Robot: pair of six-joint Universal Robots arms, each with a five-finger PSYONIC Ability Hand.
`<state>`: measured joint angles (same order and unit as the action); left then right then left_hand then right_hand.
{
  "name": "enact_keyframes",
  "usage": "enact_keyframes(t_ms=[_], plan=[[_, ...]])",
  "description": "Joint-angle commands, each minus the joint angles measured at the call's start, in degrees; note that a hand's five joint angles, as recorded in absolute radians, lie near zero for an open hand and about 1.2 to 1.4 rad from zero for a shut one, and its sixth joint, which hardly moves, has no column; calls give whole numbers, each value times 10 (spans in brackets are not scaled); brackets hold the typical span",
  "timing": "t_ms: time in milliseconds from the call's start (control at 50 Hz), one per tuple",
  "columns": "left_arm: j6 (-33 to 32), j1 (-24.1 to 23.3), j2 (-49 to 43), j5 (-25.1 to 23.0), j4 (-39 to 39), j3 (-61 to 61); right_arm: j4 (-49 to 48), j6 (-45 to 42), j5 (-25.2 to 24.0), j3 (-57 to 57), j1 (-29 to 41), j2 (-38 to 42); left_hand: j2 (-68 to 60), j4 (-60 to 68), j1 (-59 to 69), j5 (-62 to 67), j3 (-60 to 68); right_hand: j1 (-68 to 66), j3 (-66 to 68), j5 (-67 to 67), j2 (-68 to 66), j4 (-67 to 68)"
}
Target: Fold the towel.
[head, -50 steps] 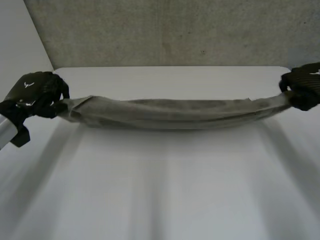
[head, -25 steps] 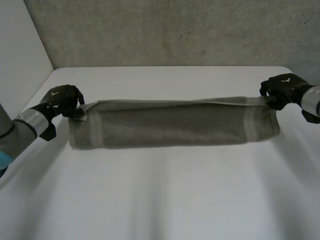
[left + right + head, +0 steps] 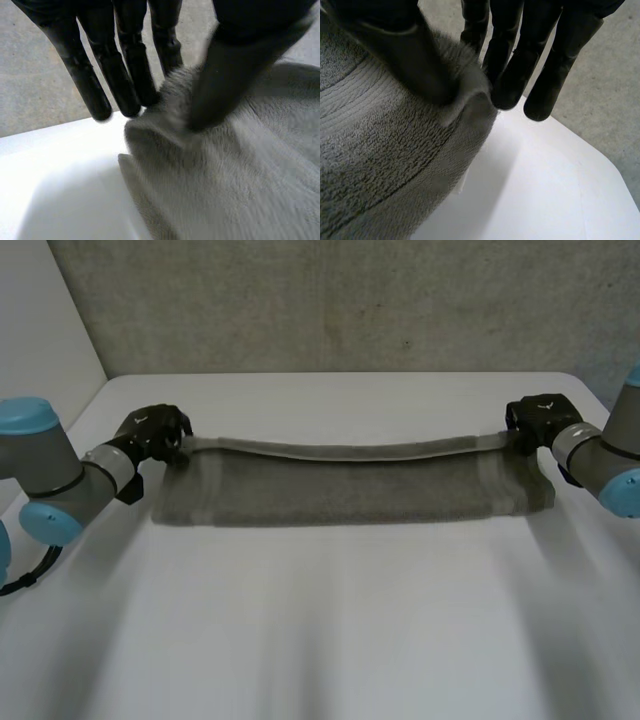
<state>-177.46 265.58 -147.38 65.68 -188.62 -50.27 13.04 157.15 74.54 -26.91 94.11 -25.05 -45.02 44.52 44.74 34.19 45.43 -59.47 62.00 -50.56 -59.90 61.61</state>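
Found grey terry towel (image 3: 350, 490) stretched crosswise on far half of white table (image 3: 330, 640), lower layer flat, far long edge raised off table as a taut strip. Noted black left hand (image 3: 155, 433) at that edge's end nearest table's left side, straight fingers (image 3: 125, 75) and thumb pinching the corner. Noted black right hand (image 3: 535, 422) at opposite end near table's right side, fingers (image 3: 515, 65) and thumb likewise clamped on the corner. Recorded broad bare table surface along near side; narrower bare strip at far side.
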Motion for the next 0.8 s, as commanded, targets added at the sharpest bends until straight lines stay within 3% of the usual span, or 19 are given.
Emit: enact_keyframes(t_ms=[20,200,400,460,520,560,640,800], plan=[[-1,-5,9,42,2,1,1,1,9,13,14,11,336,-331,-333,-328,-340,495,-520,506,499,-516],[1,-1,60,59,8,-16,8,32,21,7,12,-51,340,-335,-337,-331,-344,495,-520,506,499,-516],[-5,7,161,51,6,-128,8,75,-22,-109,-12,-184,331,-326,-328,-323,-335,495,-520,506,499,-516],[-7,6,205,51,2,-206,4,49,-62,-215,-26,-232,324,-319,-322,-316,-329,495,-520,506,499,-516],[-7,5,217,51,0,-230,3,27,-77,-250,-28,-243,324,-319,-322,-316,-329,495,-520,506,499,-516],[-8,1,236,51,-4,-272,1,-25,-93,-321,-31,-260,324,-319,-322,-316,-329,460,-486,471,465,-482],[-8,-2,258,51,-24,-322,-17,-90,-98,-390,-46,-263,324,-319,-322,-316,-329,430,-455,441,435,-452],[-8,-3,271,51,-59,-360,-117,-113,-99,-439,-59,-234,326,-321,-323,-318,-330,359,-385,370,364,-381]])
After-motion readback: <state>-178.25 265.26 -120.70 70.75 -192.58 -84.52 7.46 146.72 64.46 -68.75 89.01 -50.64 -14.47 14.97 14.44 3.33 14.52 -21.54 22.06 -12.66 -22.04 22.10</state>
